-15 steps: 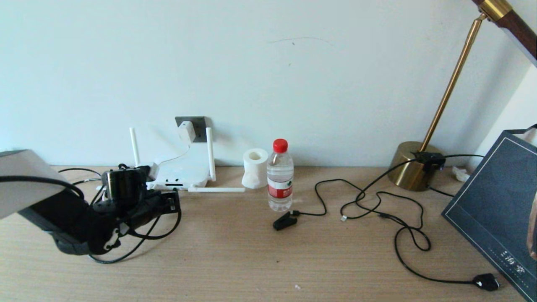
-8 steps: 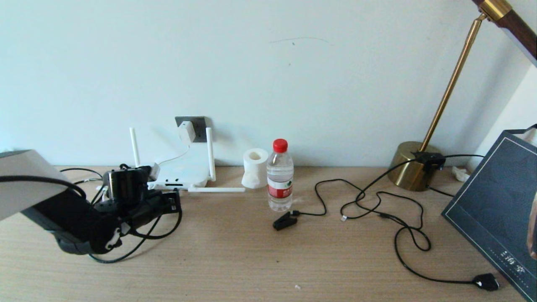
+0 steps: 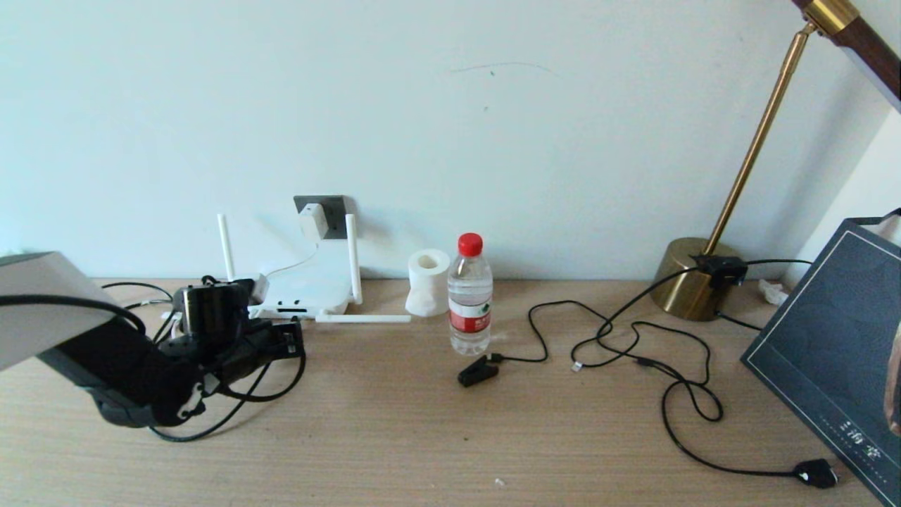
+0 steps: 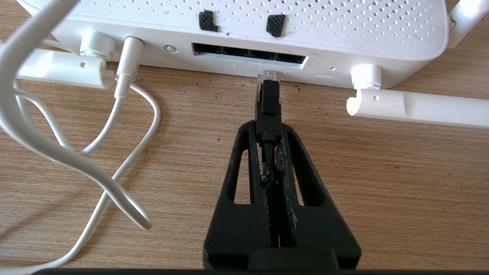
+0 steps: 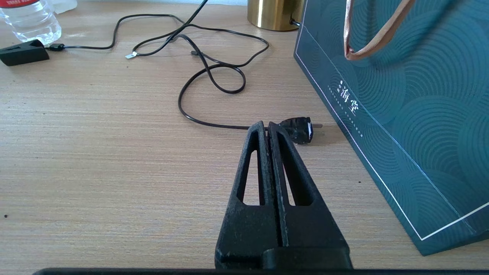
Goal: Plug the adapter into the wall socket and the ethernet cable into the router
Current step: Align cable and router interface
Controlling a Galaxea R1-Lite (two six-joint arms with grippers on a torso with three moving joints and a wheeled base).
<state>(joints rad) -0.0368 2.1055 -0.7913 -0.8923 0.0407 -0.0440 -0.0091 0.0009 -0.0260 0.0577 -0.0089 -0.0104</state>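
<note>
My left gripper point(image 4: 267, 129) is shut on the black boot of the ethernet cable point(image 4: 268, 103). The cable's clear plug tip point(image 4: 267, 75) sits right at the front edge of the white router point(image 4: 267, 23), just under the dark port row point(image 4: 248, 57) and outside it. In the head view the left gripper point(image 3: 290, 339) is low on the table in front of the router point(image 3: 306, 290). The white adapter point(image 3: 313, 220) sits in the grey wall socket point(image 3: 331, 209), and its white cord point(image 4: 126, 82) runs into the router. My right gripper point(image 5: 267, 126) hovers shut and empty at the far right.
A toilet roll point(image 3: 427, 282) and a water bottle point(image 3: 469, 296) stand right of the router. Black cords point(image 3: 633, 345), a black clip plug point(image 3: 477, 370) and a flat black plug point(image 5: 300, 130) lie mid-table. A brass lamp base point(image 3: 690, 282) and a dark bag point(image 5: 401, 95) are at the right.
The left gripper has stayed in place with the cable still in it. Nothing has moved.
</note>
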